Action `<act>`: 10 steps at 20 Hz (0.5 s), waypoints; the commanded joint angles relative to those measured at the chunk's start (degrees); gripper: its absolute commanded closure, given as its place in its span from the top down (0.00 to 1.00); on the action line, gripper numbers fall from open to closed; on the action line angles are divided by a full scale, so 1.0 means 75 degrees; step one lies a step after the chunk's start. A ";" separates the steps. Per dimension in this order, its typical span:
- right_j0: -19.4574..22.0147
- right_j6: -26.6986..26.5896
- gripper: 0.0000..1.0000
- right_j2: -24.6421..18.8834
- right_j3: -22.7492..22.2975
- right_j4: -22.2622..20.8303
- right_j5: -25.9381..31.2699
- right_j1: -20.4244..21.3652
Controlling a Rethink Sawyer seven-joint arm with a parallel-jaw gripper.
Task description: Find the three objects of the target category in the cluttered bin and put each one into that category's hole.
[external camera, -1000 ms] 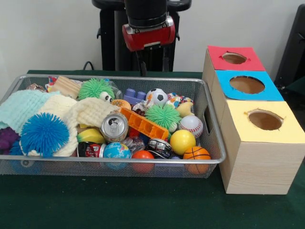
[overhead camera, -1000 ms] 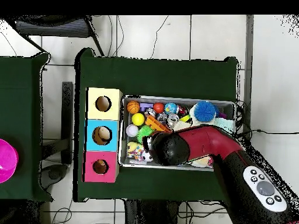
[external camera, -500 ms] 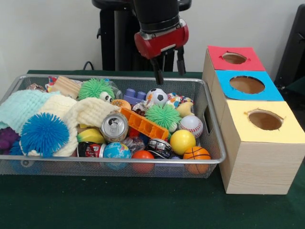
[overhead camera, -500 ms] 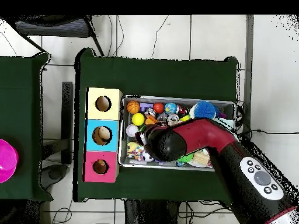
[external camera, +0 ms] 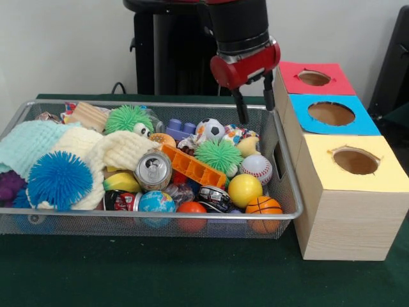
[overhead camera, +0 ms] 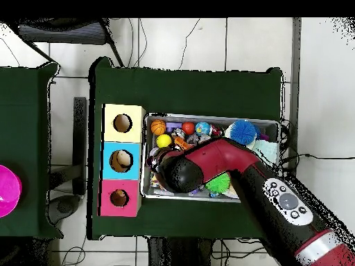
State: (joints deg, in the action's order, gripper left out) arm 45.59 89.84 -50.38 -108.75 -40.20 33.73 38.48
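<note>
Green cloth covers the counter (external camera: pixel 160 275) under the wire bin (external camera: pixel 284 192) and the three-hole box (external camera: pixel 348 211). Compared with a second ago, the gripper (external camera: pixel 252 109) has travelled across the bin toward the box end and come lower; its jaws are spread and empty, with nothing between them. I judge that the search is narrowing to this corner, and no object is picked yet. Which category is the target is not shown. If it is balls, the soccer ball (external camera: pixel 210 128) lies just beside the jaws on the side away from the box, white with dark patches. The baseball (external camera: pixel 256 167) sits below them, nearer the camera, white with red stitching.
</note>
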 commanded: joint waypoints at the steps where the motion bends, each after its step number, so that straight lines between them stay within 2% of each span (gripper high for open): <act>1: -0.0220 -0.1067 1.00 0.0215 -0.0275 -0.1153 -0.0473 -0.0681; 10: -0.0059 -0.0787 1.00 0.0594 -0.0440 -0.2036 -0.0962 -0.0859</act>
State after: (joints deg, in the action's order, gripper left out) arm 43.85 89.84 -50.15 -109.17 -48.61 29.65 34.30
